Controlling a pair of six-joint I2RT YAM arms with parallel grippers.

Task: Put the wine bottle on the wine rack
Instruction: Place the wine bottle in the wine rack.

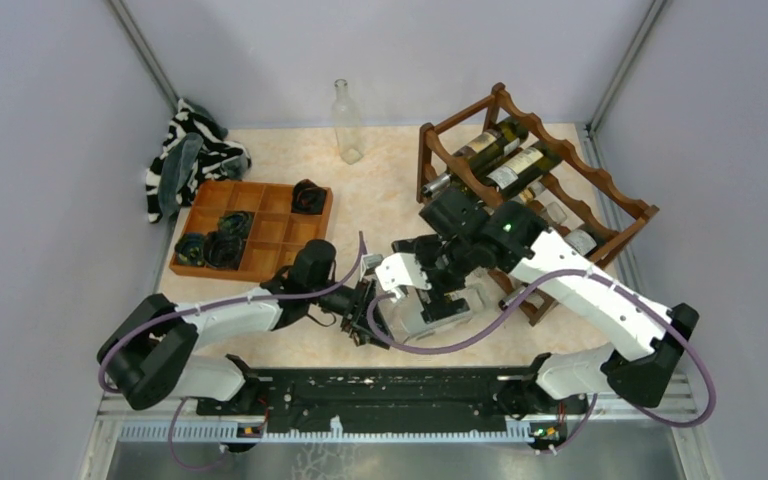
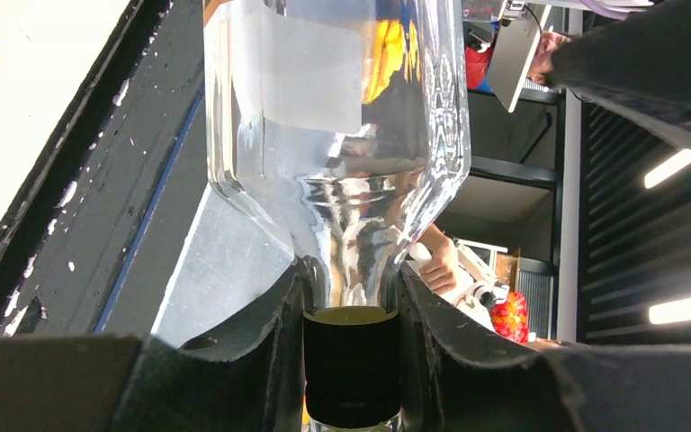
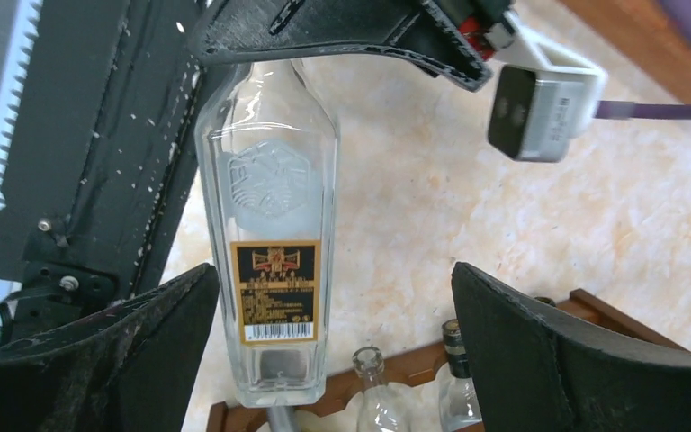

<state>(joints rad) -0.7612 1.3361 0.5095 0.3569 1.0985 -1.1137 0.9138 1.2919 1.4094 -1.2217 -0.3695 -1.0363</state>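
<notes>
Bottle neck and black cap (image 2: pixel 351 364) are seen clamped in the left claw (image 2: pixel 351 297), whose fingers (image 2: pixel 261 351) are pressed against both sides of the neck of the clear, square-shouldered wine bottle (image 2: pixel 333 135). From the right wrist, the bottle is shown lengthwise with an orange-and-black label, its neck end hidden under the left claw at the top of that view. The right claw (image 3: pixel 333 279) is spread wide, with the bottle's base end framed between its fingers (image 3: pixel 108 360), nearer one of them; contact cannot be made out. Overhead, the bottle is located over the near middle of the tabletop (image 1: pixel 290 150), just left of the near corner of the wine rack (image 1: pixel 572 152). It is held up off the tabletop. Several dark bottles (image 1: pixel 500 150) are laid on the rack. An empty clear bottle (image 1: pixel 347 120) is stood upright at the far edge, and an orange-brown compartment tray (image 1: pixel 260 225) is placed to the left, beside a striped cloth (image 1: pixel 188 158).
</notes>
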